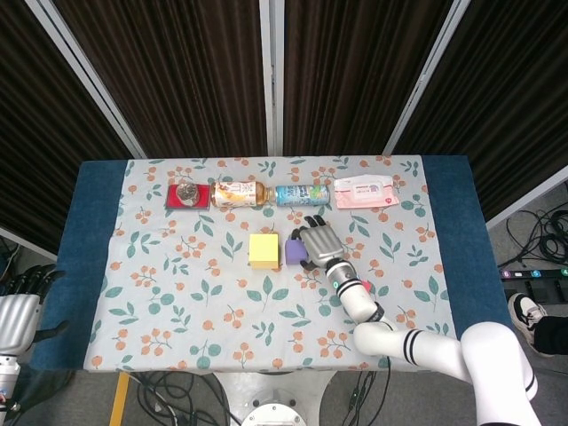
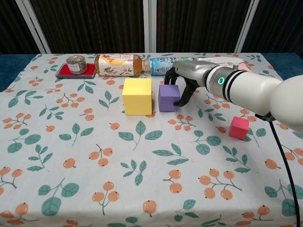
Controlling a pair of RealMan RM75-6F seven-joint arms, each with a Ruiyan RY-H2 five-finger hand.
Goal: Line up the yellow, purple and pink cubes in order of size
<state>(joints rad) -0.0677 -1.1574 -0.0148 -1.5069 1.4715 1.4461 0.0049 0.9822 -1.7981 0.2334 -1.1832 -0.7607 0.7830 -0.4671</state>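
Here we see our right hand [image 2: 182, 80] curled over the purple cube [image 2: 168, 97], its dark fingers [image 2: 182, 97] hooked down the cube's right face and more fingers over its back top edge, so the matte, sharp-edged block sits within the hand's grasp while resting on the tablecloth [image 2: 85, 156]. The yellow cube [image 2: 137, 96], the largest of the three and just as matte and square-cornered, stands just beside the purple one on its left, a narrow gap showing between them in the chest view. The pink cube [image 2: 238, 127] — the smallest — sits well apart to the right, nearer the front, partly hidden under our white forearm in the head view. The cloth is a pale fabric printed with teal leaves and orange berries, laid over a blue-edged table [image 1: 453, 213]. Along the far side lie a row of other things: a small round metal tin [image 2: 75, 63] on a flat red square tray [image 2: 75, 71], a clear plastic bottle of amber tea [image 2: 118, 65] on its side, a second bottle with a blue label [image 2: 163, 65] end to end with it, and a soft pink-and-white pack of wipes [image 1: 363, 192]. Our left hand [image 1: 22, 302] hangs off the table's left edge in the head view, holding nothing, its dark fingers loosely parted — smooth silver casing behind them.
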